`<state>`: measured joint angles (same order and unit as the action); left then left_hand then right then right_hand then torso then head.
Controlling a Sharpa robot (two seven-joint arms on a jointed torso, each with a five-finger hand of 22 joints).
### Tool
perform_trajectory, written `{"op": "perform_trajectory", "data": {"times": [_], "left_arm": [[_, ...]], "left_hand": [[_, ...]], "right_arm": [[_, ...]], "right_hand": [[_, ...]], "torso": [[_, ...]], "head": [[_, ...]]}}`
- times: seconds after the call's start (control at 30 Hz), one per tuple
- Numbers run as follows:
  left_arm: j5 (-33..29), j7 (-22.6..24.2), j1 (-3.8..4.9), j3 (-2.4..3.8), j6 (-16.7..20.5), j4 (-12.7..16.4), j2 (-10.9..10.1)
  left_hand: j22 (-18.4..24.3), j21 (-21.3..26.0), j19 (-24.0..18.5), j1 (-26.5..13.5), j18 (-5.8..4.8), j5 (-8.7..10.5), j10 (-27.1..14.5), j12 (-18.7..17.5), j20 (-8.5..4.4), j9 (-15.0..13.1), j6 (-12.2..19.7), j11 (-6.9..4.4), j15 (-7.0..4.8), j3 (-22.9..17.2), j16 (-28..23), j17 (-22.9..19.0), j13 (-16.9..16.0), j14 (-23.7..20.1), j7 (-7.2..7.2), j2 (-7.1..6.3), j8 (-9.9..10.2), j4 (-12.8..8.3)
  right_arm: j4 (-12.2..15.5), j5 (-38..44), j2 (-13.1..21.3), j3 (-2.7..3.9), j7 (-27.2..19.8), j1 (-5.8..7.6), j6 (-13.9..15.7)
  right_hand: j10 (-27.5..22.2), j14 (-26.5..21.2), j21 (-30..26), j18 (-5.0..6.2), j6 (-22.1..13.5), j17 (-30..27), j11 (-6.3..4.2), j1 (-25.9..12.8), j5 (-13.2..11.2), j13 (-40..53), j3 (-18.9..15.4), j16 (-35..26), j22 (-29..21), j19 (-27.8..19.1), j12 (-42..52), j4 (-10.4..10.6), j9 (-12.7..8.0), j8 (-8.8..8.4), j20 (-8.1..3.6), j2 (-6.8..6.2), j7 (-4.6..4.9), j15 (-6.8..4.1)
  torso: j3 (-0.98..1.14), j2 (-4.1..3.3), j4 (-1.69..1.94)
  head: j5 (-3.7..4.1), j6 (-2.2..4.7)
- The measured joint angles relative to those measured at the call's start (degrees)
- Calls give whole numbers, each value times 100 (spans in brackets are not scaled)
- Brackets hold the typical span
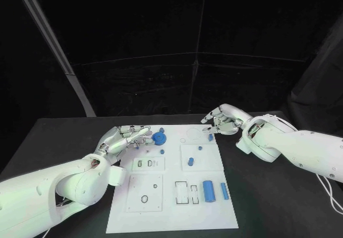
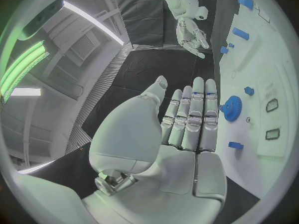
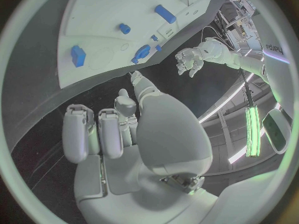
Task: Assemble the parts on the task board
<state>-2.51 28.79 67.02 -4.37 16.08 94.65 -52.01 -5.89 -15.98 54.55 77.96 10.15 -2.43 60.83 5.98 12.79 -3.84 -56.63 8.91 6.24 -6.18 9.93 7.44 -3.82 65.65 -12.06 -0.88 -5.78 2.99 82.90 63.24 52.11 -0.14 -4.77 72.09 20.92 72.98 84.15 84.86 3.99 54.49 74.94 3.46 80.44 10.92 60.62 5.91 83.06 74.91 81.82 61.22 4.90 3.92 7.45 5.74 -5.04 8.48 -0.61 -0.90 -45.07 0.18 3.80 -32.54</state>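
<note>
The blue gear (image 1: pixel 158 137) is lying at the task board's (image 1: pixel 171 208) far left, just beside the left hand (image 1: pixel 129 136), whose fingers are spreading empty. Light, stiff plastic, probably best pinched by its toothed rim. The right hand (image 1: pixel 221 122) is hovering, fingers curled, holding nothing.

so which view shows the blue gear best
The left wrist view: the blue gear lies close beyond the left hand, teeth and hub plain against the task board. The head view shows it small by that hand's fingertips. The right wrist view shows it small and edge-on.
</note>
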Motion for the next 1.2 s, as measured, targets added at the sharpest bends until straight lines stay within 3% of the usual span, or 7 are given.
{"op": "perform_trajectory", "data": {"times": [0.4,1.2], "left_arm": [[24,-1,-1,0,-51,-39,26],[57,-2,-4,-1,-79,-69,46]], "left_hand": [[4,0,0,0,-1,0,0,0,0,0,0,0,0,0,0,4,0,0,0,0,0,0],[9,0,-1,0,0,0,-1,0,0,-1,1,1,0,0,-22,3,1,-1,0,0,23,-31]], "right_arm": [[-552,-88,-92,-4,-148,-209,42],[-756,227,-199,-5,-153,-415,-80]], "right_hand": [[-22,0,0,0,-103,-1,22,-23,22,-72,-37,0,0,0,-76,-6,-8,-59,0,-23,25,0],[-62,0,0,0,-123,-2,22,-46,141,-99,-83,0,0,0,-120,7,-8,-82,0,-46,45,0]], "torso": [[18,-15,0],[25,-18,-3]], "head": [[81,-46],[67,-78]]}}
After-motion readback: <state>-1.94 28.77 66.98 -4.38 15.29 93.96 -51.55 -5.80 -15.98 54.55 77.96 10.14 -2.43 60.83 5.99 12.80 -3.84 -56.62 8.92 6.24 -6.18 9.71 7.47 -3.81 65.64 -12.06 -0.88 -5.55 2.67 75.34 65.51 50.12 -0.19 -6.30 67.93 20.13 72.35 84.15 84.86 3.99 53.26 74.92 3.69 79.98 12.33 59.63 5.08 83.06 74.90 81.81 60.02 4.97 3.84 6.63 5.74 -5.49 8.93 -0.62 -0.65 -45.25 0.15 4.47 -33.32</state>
